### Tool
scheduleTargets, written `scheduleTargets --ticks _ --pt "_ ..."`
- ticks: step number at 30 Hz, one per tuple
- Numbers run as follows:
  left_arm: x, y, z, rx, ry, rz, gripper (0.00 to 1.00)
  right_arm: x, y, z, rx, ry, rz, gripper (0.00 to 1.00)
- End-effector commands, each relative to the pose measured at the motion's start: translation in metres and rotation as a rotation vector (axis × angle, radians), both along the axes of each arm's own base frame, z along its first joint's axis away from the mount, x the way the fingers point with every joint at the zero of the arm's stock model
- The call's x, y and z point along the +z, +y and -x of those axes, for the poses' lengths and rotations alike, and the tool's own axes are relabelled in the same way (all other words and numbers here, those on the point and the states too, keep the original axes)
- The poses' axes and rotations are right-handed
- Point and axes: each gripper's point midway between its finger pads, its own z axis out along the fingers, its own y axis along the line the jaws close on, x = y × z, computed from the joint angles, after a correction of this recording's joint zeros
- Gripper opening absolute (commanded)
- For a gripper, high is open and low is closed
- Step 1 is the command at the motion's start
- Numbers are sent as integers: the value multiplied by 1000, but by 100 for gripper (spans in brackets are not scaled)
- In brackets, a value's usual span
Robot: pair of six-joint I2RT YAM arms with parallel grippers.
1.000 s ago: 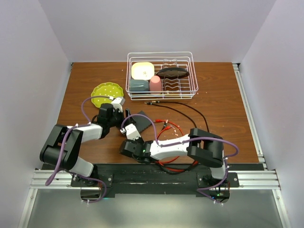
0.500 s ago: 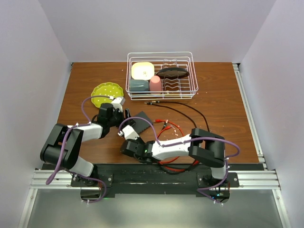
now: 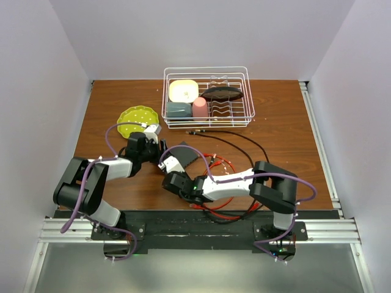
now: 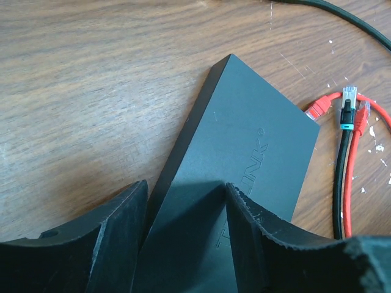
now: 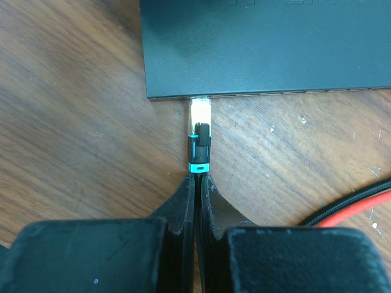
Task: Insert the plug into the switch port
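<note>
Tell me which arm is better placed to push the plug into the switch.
The right. Its gripper holds the cable, with the plug at the switch edge. The left gripper only straddles the switch.
</note>
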Motion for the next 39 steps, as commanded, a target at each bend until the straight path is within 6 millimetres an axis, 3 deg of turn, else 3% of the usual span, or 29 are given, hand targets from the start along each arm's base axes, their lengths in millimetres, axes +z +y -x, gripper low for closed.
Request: scheduleTargets --ticks 1,7,11,24,39 --pt "3 -17 11 -91 30 59 56 21 21 -14 3 -33 -106 0" --pt "3 -24 17 -126 45 98 54 20 26 -15 27 -42 -105 0" --pt "0 -26 18 -138 59 102 52 30 32 -20 64 -74 -133 0" --pt "-3 -30 22 -166 77 118 48 52 22 -54 83 -120 -187 0" --pt "-7 -32 21 -179 85 116 48 49 27 -52 232 -157 -133 0"
